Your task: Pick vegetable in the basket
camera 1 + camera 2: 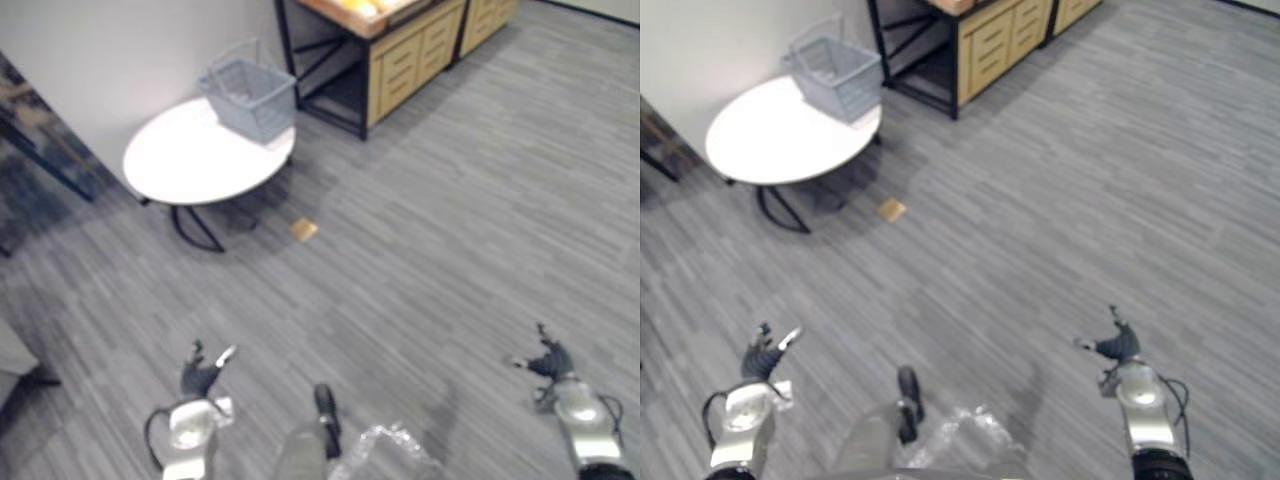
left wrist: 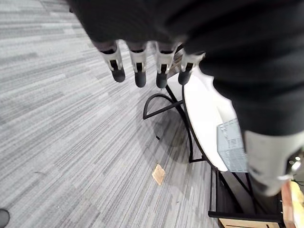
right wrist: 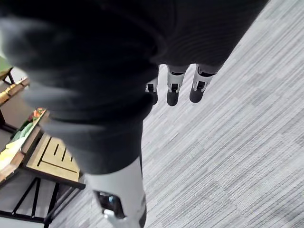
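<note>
The left hand (image 1: 200, 377) is hanging low over the grey plank floor (image 1: 450, 220), its fingers (image 2: 137, 69) stretching out straight and loose, grasping nothing. Beyond it, by the wall, a round white table (image 1: 190, 160) is standing on a black frame. A grey wire basket (image 1: 248, 95) is sitting on the table's far right edge, handle raised. A small tan scrap (image 1: 304, 230) is lying on the floor just right of the table. Further right a wooden drawer cabinet (image 1: 415, 50) is standing beside a black metal frame, and the vegetables (image 1: 360, 8) are lying on its top, well apart from the basket and from both hands; their kind is too blurred to tell. The right hand (image 1: 548, 362) is hovering over the floor at the near right, its fingers (image 3: 172, 92) also reaching out straight, released and grasping nothing.
</note>
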Robot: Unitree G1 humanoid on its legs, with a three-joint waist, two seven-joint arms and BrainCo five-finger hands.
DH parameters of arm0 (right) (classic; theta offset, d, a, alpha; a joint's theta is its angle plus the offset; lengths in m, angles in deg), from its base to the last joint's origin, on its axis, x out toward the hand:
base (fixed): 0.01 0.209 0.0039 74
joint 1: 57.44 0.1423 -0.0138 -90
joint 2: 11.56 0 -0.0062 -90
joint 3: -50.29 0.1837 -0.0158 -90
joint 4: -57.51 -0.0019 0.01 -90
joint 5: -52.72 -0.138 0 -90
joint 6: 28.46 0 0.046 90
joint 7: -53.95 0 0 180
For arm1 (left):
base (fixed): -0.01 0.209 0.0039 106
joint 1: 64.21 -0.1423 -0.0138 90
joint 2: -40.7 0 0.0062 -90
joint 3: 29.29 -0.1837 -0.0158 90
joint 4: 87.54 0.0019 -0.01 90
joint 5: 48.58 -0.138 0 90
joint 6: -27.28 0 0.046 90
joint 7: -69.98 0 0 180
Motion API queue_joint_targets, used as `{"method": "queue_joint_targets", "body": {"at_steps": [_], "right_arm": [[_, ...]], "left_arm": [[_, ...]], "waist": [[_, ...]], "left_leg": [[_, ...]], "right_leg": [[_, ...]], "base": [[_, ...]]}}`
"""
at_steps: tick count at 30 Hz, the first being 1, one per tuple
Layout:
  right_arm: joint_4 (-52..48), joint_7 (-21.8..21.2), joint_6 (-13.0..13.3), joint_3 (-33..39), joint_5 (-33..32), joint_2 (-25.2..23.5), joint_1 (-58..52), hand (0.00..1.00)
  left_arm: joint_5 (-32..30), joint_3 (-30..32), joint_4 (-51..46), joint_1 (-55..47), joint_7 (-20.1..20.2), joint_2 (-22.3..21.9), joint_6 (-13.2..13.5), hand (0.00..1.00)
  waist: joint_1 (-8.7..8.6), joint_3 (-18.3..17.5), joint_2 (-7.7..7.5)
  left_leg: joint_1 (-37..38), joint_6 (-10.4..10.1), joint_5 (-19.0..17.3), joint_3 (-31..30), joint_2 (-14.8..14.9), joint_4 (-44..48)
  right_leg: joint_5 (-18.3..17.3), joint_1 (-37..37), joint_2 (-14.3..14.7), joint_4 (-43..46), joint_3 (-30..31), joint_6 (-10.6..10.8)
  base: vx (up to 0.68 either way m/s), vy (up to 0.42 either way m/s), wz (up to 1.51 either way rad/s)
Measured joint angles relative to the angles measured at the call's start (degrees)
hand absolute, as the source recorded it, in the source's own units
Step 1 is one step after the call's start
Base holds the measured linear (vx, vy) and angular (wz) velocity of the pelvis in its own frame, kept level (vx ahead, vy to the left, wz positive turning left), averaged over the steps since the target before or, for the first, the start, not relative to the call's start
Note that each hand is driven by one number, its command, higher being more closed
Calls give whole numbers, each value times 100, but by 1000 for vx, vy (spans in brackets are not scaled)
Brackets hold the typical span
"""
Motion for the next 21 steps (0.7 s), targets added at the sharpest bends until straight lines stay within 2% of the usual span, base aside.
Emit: {"method": "queue_joint_targets", "body": {"at_steps": [1,2,3,4,5,6,7,8,10,11,13,14,15,16,17,18,19,20,21], "right_arm": [[-3,-35,4,-24,12,-100,48,0],[9,-45,-3,-48,48,-216,68,0],[13,-52,-3,-76,64,-286,70,0],[12,-56,-2,-118,169,-429,107,0],[14,-57,-1,-183,214,-532,72,0],[15,-56,-1,-235,222,-559,55,0],[11,-53,-1,-338,224,-572,16,0],[-6,-48,-1,-358,227,-600,11,0],[-45,-35,-1,-342,228,-595,38,0],[-74,-4,-2,-310,228,-591,40,0],[-109,41,-4,-273,228,-580,37,0],[-174,80,-6,-235,228,-554,38,0],[-223,87,-6,-202,234,-536,41,0],[-300,119,-6,-99,301,-530,65,0],[-401,166,-23,-78,453,-486,91,0],[-484,173,-35,-68,509,-432,96,0],[-595,176,-41,-58,642,-358,120,0],[-776,172,-63,-49,749,-298,137,0],[-973,171,-65,-48,923,-220,176,0]], "left_arm": [[-2,10,0,-19,10,-19,-10,0],[-4,19,-4,-28,17,-12,-28,0],[-4,37,-4,-37,17,-3,-38,0],[-6,42,-9,-57,17,3,-50,0],[-6,13,-79,-70,14,15,-51,0],[-7,-8,-116,-81,13,20,-52,0],[-10,-58,-202,-108,10,39,-44,0],[-15,-138,-265,-83,-4,84,-37,0],[-13,-158,-280,-34,-11,140,-36,0],[-12,-157,-272,-7,-32,151,-38,0],[-12,-204,-239,17,-83,150,-37,0],[-14,-244,-100,152,-109,158,-32,0],[-15,-240,-52,223,-112,164,-31,0],[-22,-210,22,326,-135,186,-28,0],[-45,-182,140,343,-175,199,-31,0],[-48,-196,227,342,-181,160,-35,0],[-50,-198,307,329,-180,87,-40,0],[-63,-225,308,222,-178,53,-32,0],[-65,-218,306,110,-177,-11,-28,0]], "waist": [[23,-30,-209],[2,-19,-404],[-17,-19,-455],[-39,-8,-473],[-40,33,-429],[-47,41,-414],[-61,62,-355],[-132,59,-282],[-224,70,-229],[-309,75,-223],[-378,119,-148],[-386,119,-51],[-398,132,-31],[-391,133,-56],[-375,131,-138],[-384,169,-31],[-375,195,128],[-364,207,258],[-338,195,420]], "left_leg": [[1,250,-232,82,-160,290],[97,340,-550,159,-259,577],[204,358,-698,165,-293,661],[567,340,-994,109,-326,694],[1060,331,-1223,19,-335,565],[1326,306,-1301,-42,-342,490],[1711,308,-1347,-128,-374,267],[2212,279,-1372,-338,-376,-130],[2538,257,-1363,-564,-361,-401],[2735,238,-1375,-736,-338,-527],[2982,139,-1440,-999,-198,-595],[3060,-28,-1544,-1152,-8,-585],[3091,-141,-1610,-1213,56,-587],[3190,-410,-1774,-1361,166,-601],[3360,-654,-1939,-1524,256,-620],[3457,-745,-2024,-1610,369,-609],[3517,-806,-2079,-1654,560,-477],[3472,-804,-2057,-1696,761,-142],[3357,-853,-1953,-1826,960,349]], "right_leg": [[12,-145,-193,497,65,17],[144,-359,-369,1297,114,231],[321,-501,-427,1825,139,444],[1110,-866,-447,2985,280,839],[1454,-1223,-440,4226,388,1010],[1446,-1385,-440,4787,374,996],[1311,-1672,-436,5444,286,730],[1006,-2133,-446,5867,-36,188],[784,-2599,-453,5618,-312,-132],[678,-2907,-449,5070,-462,-302],[663,-3139,-363,3662,-657,-340],[912,-3140,-249,1853,-726,-232],[1102,-3132,-222,1187,-706,-251],[1533,-3082,-214,-34,-558,-216],[1933,-3019,-245,-330,-374,17],[2208,-2970,-171,-153,-372,271],[2263,-2990,-46,236,-412,334],[2080,-3067,70,784,-461,92],[1689,-3026,158,1176,-621,-48]], "base": [[642,228,-8],[653,223,3],[638,208,7],[590,193,5],[566,175,13],[508,128,19],[574,80,42],[572,59,49],[434,-14,67],[474,-114,89],[516,-222,90],[468,-295,85],[585,-401,109],[533,-399,95],[540,-419,92],[536,-427,72],[516,-415,60],[613,-490,54],[497,-412,41]]}}
